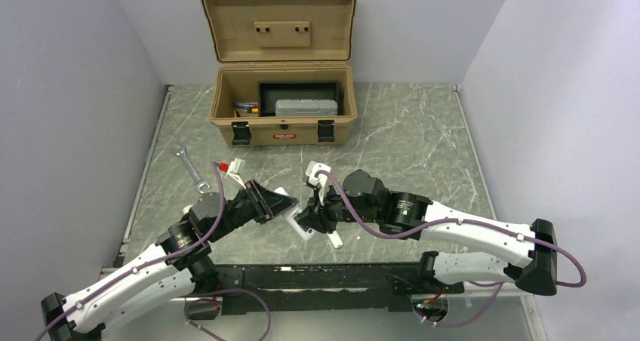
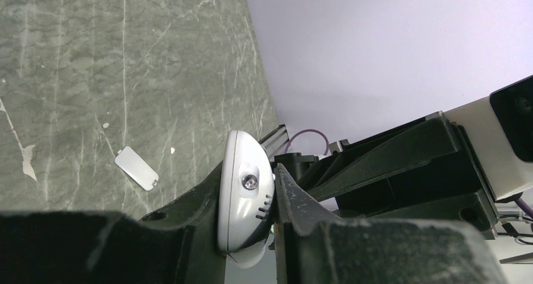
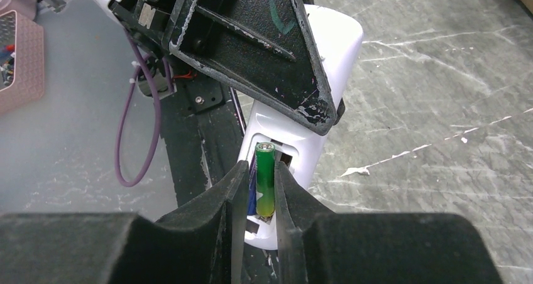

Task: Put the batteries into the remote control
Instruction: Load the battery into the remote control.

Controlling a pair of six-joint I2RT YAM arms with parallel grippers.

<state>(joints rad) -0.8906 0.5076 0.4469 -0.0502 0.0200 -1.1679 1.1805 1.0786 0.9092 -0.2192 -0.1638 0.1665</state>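
My left gripper (image 1: 281, 204) is shut on the remote control (image 1: 300, 222), a slim white bar held off the table; its rounded end shows between the left jaws (image 2: 245, 196). My right gripper (image 1: 313, 219) is slightly open around the green battery (image 3: 264, 177). The battery lies lengthwise in the remote's open battery compartment (image 3: 283, 147). A sliver of the dark purple battery (image 3: 252, 193) shows beside the green one, in the compartment. The left gripper's black finger (image 3: 264, 51) covers the upper part of the remote.
A small white plastic tab (image 2: 136, 168) lies on the marble table, also seen near the right gripper (image 1: 334, 241). A silver wrench (image 1: 191, 167) lies at the left. An open tan toolbox (image 1: 283, 103) stands at the back.
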